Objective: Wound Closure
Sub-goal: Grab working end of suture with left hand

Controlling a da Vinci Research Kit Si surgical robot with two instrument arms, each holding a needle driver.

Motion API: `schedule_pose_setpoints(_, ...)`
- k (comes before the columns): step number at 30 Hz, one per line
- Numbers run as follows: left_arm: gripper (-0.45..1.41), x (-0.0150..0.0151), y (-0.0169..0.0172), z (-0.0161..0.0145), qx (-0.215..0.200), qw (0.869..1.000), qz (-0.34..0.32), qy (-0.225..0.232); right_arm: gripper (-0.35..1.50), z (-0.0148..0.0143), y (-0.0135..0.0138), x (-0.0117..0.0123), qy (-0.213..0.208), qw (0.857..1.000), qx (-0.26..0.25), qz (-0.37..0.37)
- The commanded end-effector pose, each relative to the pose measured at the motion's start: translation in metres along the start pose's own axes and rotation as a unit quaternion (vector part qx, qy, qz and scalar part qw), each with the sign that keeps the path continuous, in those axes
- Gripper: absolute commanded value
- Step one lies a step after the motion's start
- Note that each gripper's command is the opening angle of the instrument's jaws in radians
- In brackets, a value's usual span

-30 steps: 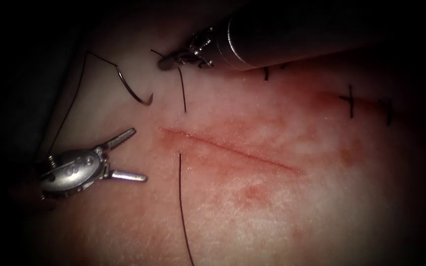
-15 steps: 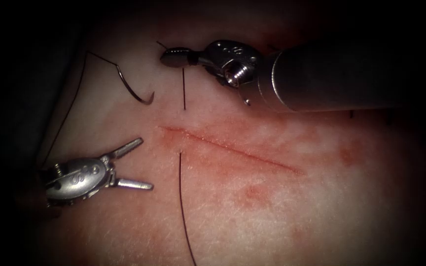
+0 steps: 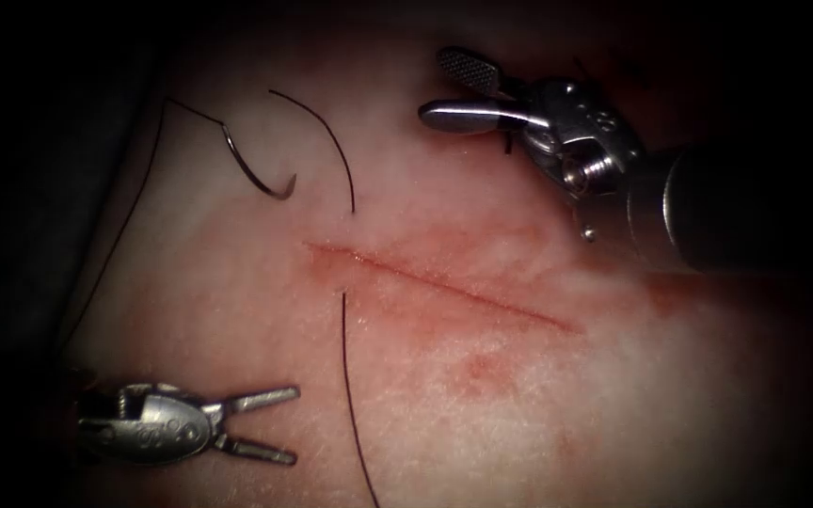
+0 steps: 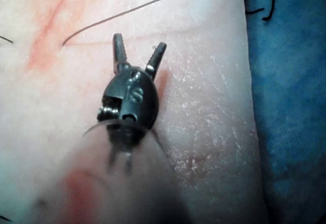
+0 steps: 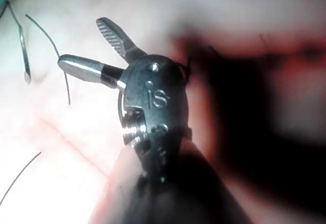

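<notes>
The cut runs slanting across the tissue. The curved needle lies free on the tissue, up and left of the cut's left end, also seen from the right wrist. Its thread trails off to the left. A short thread end enters the tissue just above the cut's left end, and a long strand leaves below it. My left tool hovers at the lower left, open and holding nothing. My right tool stands wide open and holds nothing, above the cut.
Red fluid stains the tissue around and below the cut. A blue cloth borders the tissue's edge near the left tool. The right tool's thick shaft covers the upper right of the tissue.
The right tool's jaws opened and let go of the short thread end, then drew back to the right. The left tool moved down and its jaws narrowed a little. The needle stayed put.
</notes>
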Motion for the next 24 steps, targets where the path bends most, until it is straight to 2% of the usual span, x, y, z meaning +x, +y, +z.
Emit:
schedule_pose_setpoints(1, 0.36, 0.0009, 0.0009, 0.0011, 0.014, 0.999, 0.029, -0.025, 1.3, -0.0007, 0.0004, -0.0014, -0.005, 1.0, -0.004, -0.003)
schedule_pose_setpoints(4, 0.41, 0.0029, 0.0016, 0.0015, 0.03, 0.995, 0.07, -0.06, 1.3, -0.0015, 0.0008, -0.0022, -0.007, 1.0, -0.009, -0.008)
schedule_pose_setpoints(6, 0.46, 0.0046, 0.0022, 0.0017, 0.047, 0.991, 0.103, -0.068, 1.28, -0.0019, 0.0011, -0.0032, -0.007, 1.0, -0.01, -0.014)
schedule_pose_setpoints(8, 0.79, 0.0069, 0.0029, 0.0019, 0.071, 0.983, 0.146, -0.079, 1.28, -0.0021, 0.0016, -0.0042, -0.006, 1.0, -0.014, -0.02)
schedule_pose_setpoints(11, 0.81, 0.008, 0.004, 0.0022, 0.075, 0.977, 0.175, -0.095, 1.28, -0.0021, 0.0018, -0.0047, -0.006, 1.0, -0.015, -0.023)
schedule_pose_setpoints(18, 0.62, 0.0082, 0.0057, 0.0046, 0.049, 0.968, 0.231, -0.083, 1.26, -0.0022, 0.0015, -0.0051, -0.005, 1.0, -0.014, -0.026)
schedule_pose_setpoints(21, 0.56, 0.0078, 0.0064, 0.006, 0.025, 0.966, 0.244, -0.077, 1.25, -0.0024, 0.0013, -0.0054, -0.005, 1.0, -0.014, -0.027)
schedule_pose_setpoints(24, 0.29, 0.0076, 0.0073, 0.0075, 0.0, 0.965, 0.255, -0.062, 1.23, -0.0027, 0.0012, -0.0059, -0.007, 0.999, -0.012, -0.033)
